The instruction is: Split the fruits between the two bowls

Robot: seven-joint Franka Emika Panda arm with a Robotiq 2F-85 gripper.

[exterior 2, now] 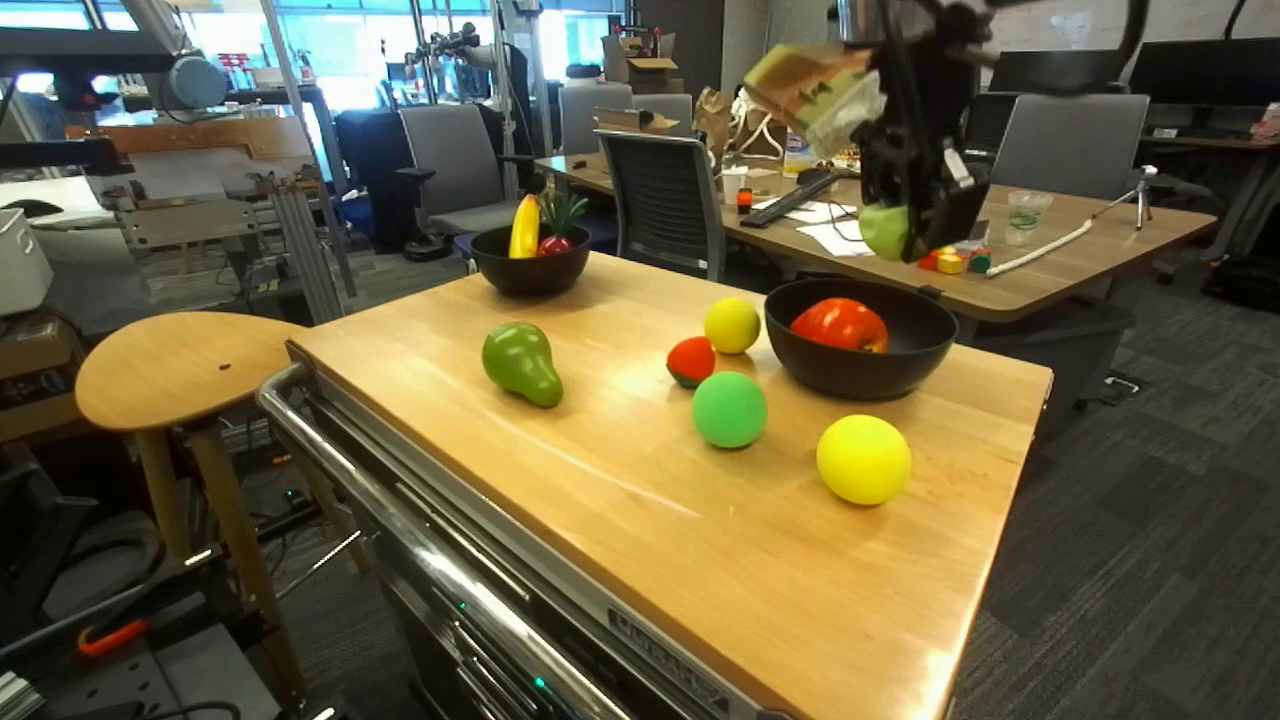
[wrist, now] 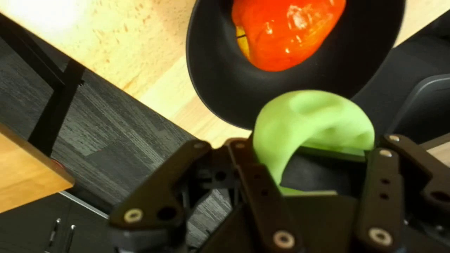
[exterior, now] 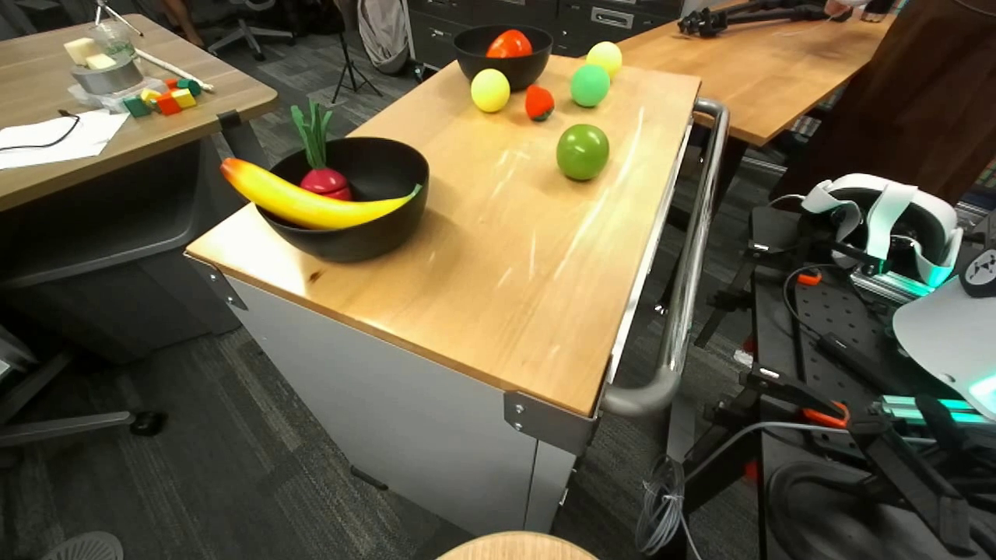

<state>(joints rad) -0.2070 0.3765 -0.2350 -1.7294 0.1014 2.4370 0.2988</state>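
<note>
A wood-topped cart [exterior: 467,303] with a chrome rail [exterior: 695,257] stood near a desk [exterior: 39,54] bearing colored blocks [exterior: 167,103], a tape roll [exterior: 109,79] and white paper [exterior: 87,136]. Gray chairs [exterior 2: 1070,150] were by the desk; a round stool [exterior 2: 165,365] and a white headset [exterior: 891,210] were near the cart.

In an exterior view, clocked from the middle ball [exterior 2: 730,410] on the worktop [exterior 2: 800,580], we have the pear [exterior 2: 520,362] just past nine o'clock, strawberry [exterior 2: 690,361] at eleven, second ball [exterior 2: 732,326] at twelve, third ball [exterior 2: 863,460] near four. At two stands the nearer bowl [exterior 2: 850,375], one fruit [exterior 2: 838,324] inside; at ten, the farther bowl [exterior 2: 530,278], holding banana [exterior 2: 524,230] and radish [exterior 2: 556,246]. Higher, at one, the held fruit [exterior 2: 883,232] hangs in the gripper [exterior 2: 918,236].
</note>
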